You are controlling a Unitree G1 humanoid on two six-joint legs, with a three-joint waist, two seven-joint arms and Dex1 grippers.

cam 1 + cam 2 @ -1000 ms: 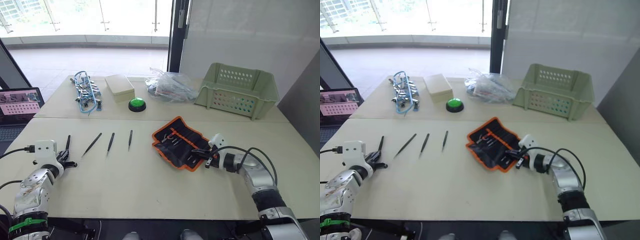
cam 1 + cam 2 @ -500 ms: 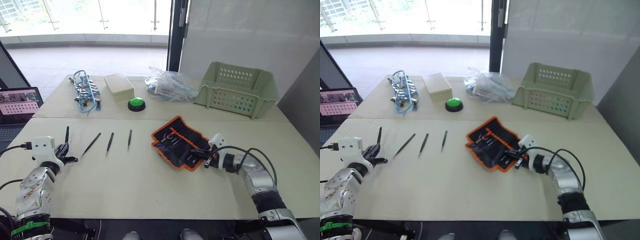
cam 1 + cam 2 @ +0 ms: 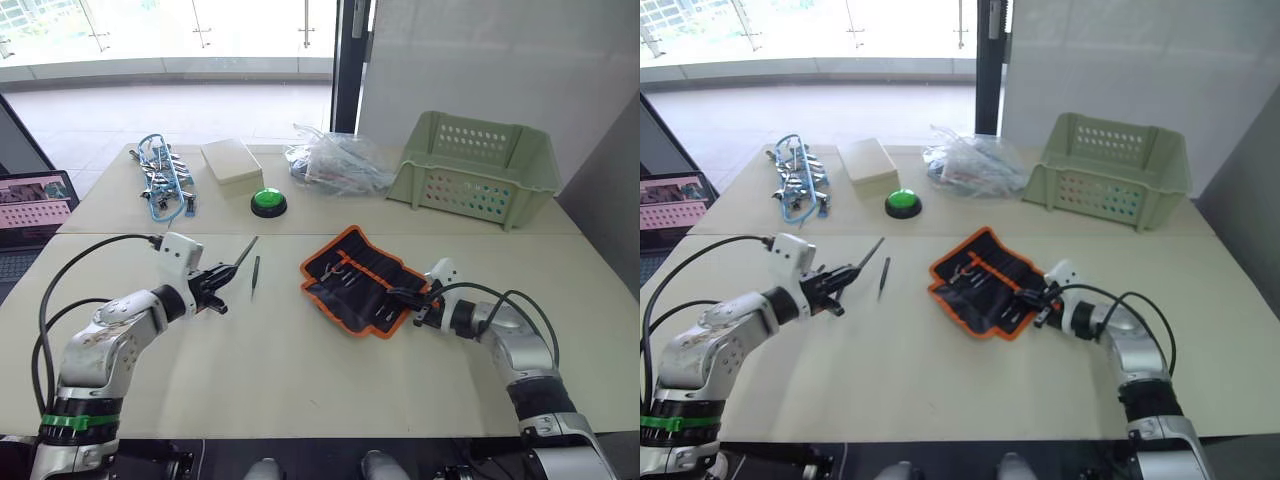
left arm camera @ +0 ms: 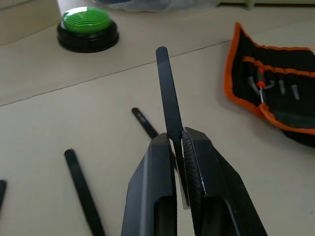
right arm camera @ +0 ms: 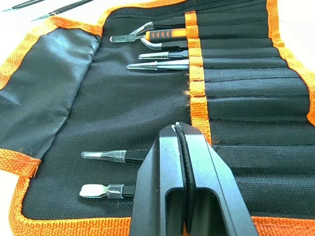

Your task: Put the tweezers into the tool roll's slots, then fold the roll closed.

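The tool roll (image 3: 350, 285) lies open on the table, black with orange edging, with several tools tucked in its slots (image 5: 162, 54). My right gripper (image 3: 412, 300) rests on the roll's right end, shut with nothing seen between its fingers (image 5: 162, 162). My left gripper (image 3: 218, 290) is left of the roll and shut on one black tweezers (image 4: 167, 83), which points up and away from it. More tweezers (image 3: 255, 277) lie flat on the table beside it, and another one (image 4: 83, 191) lies nearer the wrist.
A pale green perforated basket (image 3: 475, 175) stands at the back right. Along the back are a crumpled plastic bag (image 3: 335, 165), a green push button (image 3: 267, 203), a beige box (image 3: 230, 165) and a tangle of blue-and-silver clips (image 3: 160, 185). A laptop (image 3: 35, 200) sits at the far left.
My left gripper lifted one tweezers off the table near the left edge and swung right with it toward the roll. The right gripper stayed on the roll. The camera shifted slightly.
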